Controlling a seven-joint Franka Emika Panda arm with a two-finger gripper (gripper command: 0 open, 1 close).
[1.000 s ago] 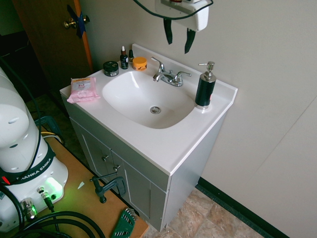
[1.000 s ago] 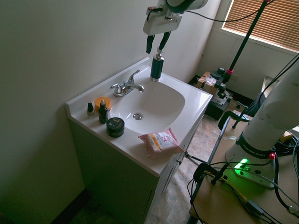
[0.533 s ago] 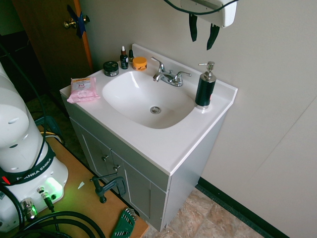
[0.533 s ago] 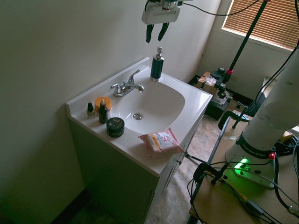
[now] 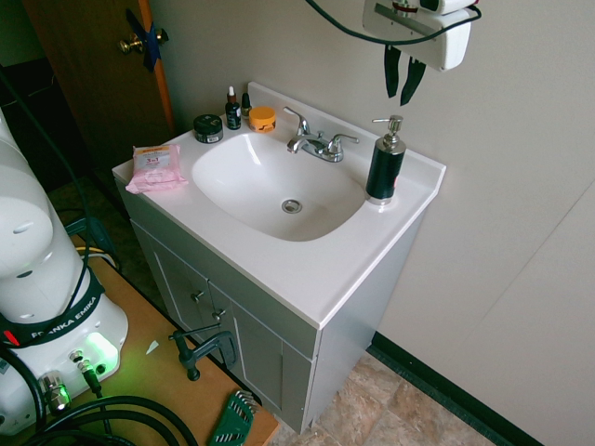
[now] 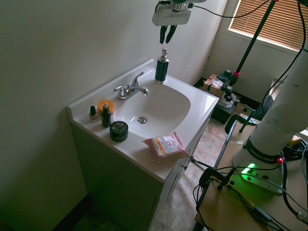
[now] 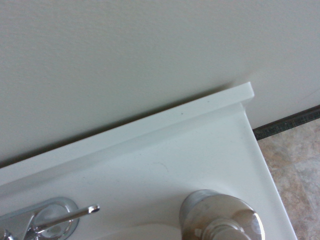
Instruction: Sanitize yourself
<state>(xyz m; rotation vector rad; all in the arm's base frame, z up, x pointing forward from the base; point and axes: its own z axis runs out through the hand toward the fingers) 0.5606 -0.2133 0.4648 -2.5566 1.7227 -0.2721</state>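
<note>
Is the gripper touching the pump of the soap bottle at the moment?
No, the gripper hangs above the soap bottle, with a clear gap of wall showing between its fingertips and the pump.

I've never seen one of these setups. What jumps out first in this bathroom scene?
The white robot arm's tool hangs in mid-air, pointing down, right above the dark soap dispenser at the back corner of the white sink. At the other end of the counter lie a pink pack of wipes, a black jar, small dark bottles and an orange tin.
</note>
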